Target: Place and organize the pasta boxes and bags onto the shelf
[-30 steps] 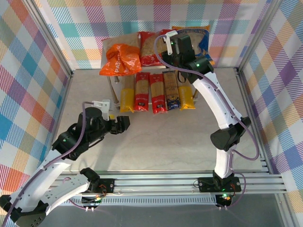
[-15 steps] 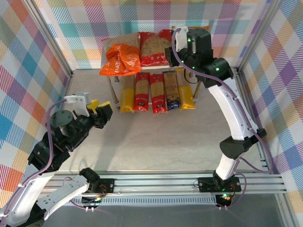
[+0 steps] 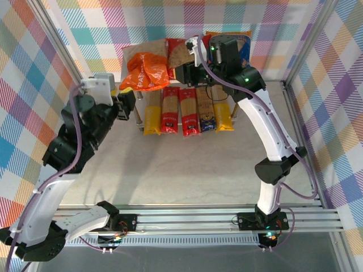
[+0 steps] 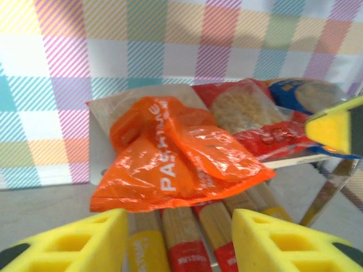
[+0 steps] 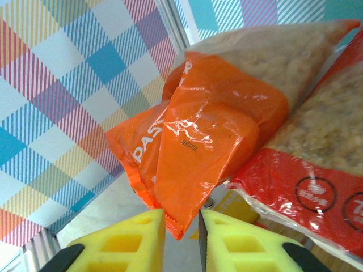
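The orange bag (image 3: 144, 71) lies crumpled on the left of the shelf's (image 3: 129, 56) top plate, one corner drooping over the front edge; the red bag (image 3: 180, 54) lies touching it, short pasta showing through its window; the blue bag (image 3: 245, 46) sits at the right, partly behind the right arm; below, five pasta boxes (image 3: 187, 112) lie side by side: yellow, red, red, dark blue, yellow; the right gripper (image 5: 181, 243) is narrow at the orange bag's hanging corner, and I cannot tell whether it pinches it; the left gripper (image 4: 178, 243) hovers half-wide and empty before the shelf, above the tabletop (image 3: 187, 164).
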Action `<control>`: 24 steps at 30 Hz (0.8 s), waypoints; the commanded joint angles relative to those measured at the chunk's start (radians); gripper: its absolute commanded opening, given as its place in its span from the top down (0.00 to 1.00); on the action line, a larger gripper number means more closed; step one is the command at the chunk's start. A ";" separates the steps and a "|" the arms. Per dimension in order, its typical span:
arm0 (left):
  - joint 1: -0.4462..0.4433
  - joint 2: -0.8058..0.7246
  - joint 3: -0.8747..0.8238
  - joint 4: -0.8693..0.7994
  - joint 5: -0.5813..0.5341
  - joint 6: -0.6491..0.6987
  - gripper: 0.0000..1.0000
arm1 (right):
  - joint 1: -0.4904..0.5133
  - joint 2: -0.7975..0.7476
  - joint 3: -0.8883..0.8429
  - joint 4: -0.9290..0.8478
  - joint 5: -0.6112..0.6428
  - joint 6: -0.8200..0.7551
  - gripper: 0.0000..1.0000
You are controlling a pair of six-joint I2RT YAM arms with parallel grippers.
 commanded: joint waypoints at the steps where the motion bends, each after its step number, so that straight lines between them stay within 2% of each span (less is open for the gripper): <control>1: 0.140 0.061 0.091 -0.189 0.177 -0.073 0.44 | 0.005 0.020 0.069 -0.009 -0.042 0.023 0.74; 7: 0.351 0.106 0.056 -0.254 0.443 -0.135 0.36 | 0.009 0.098 0.173 -0.037 -0.058 0.035 0.74; 10: 0.468 0.125 -0.006 -0.210 0.646 -0.180 0.37 | 0.010 0.105 0.172 -0.029 -0.052 0.036 0.74; 12: 0.515 0.129 -0.044 -0.165 0.735 -0.210 0.39 | 0.011 0.106 0.173 -0.026 -0.051 0.034 0.74; 20: 0.570 0.109 -0.172 0.066 0.854 -0.324 0.43 | 0.011 0.137 0.187 -0.003 -0.050 0.047 0.74; 24: 0.581 0.098 -0.213 0.157 0.852 -0.374 0.47 | 0.013 0.149 0.187 -0.004 -0.052 0.050 0.74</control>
